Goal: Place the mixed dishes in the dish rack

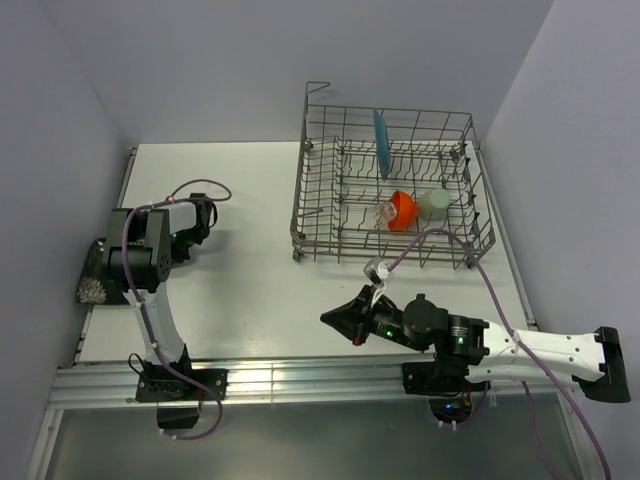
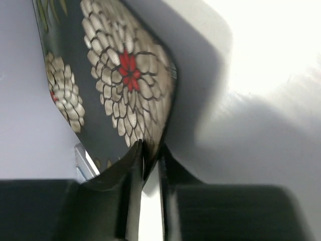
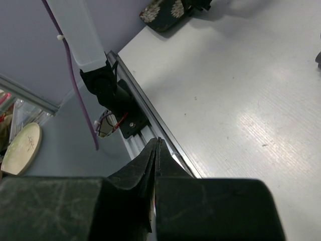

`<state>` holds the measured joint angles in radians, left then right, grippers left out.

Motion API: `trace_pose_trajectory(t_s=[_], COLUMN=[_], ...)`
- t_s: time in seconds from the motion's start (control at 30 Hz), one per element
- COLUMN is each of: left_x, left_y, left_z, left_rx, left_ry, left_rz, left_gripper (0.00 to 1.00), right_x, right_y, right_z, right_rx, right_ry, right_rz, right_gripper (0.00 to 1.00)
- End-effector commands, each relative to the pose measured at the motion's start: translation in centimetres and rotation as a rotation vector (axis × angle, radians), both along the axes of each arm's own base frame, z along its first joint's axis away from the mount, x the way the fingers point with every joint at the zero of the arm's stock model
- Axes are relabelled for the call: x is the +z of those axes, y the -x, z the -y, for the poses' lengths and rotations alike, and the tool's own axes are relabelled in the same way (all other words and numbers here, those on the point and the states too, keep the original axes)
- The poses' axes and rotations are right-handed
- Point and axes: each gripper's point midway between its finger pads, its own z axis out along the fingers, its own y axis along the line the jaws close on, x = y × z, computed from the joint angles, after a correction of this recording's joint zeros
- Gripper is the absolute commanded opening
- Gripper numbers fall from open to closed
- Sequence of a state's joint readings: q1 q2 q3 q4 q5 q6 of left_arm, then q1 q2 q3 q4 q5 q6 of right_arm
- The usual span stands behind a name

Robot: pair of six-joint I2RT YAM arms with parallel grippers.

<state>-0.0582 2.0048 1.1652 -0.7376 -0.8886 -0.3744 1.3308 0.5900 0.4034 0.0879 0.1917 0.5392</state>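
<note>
My left gripper is shut on the edge of the black square plate with white flowers at the table's far left edge. The left wrist view shows the fingers pinching the rim of the plate. The plate also shows in the right wrist view. The grey wire dish rack stands at the back right. It holds the upright teal plate, the orange-red bowl, the pale green cup and the small clear glass. My right gripper is shut and empty, raised over the table in front of the rack.
The white table is walled at the back and on both sides. A metal rail runs along its near edge, where both arm bases are bolted. A purple cable loops from the right arm past the rack's front right corner.
</note>
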Motion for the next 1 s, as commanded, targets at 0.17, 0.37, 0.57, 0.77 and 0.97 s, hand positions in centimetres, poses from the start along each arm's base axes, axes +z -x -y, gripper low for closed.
trace_pose_trajectory(t_s=[0.17,0.37,0.57,0.77,0.97], left_x=[-4.9,-1.0,2.0,3.3,2.6], left_y=[-0.7,-3.6,-4.2,-2.2,0.7], left_z=[3.7,7.5,15.0,21.3,24.5], left_rx=[0.028,-0.064,-0.222,-0.263,-0.284], left_ry=[0.318,0.425,0.580,0.731,0.791], left_rz=[0.024,0.123,0.161,0.217,0.197], left_gripper=[0.00,0.00,0.00,0.00,0.00], right_x=[1.1,0.8,1.0,0.9,-0.7], right_y=[-0.8,-1.0,-1.6,-1.5,-1.2], right_z=[0.8,0.4,0.5,0.5,0.2], right_rx=[-0.055,-0.069,-0.113,-0.138,-0.144], right_ry=[-0.023,0.019,0.086,0.081,0.092], right_rz=[0.031,-0.003,-0.048,-0.116,-0.181], right_gripper=[0.00,0.00,0.00,0.00,0.00])
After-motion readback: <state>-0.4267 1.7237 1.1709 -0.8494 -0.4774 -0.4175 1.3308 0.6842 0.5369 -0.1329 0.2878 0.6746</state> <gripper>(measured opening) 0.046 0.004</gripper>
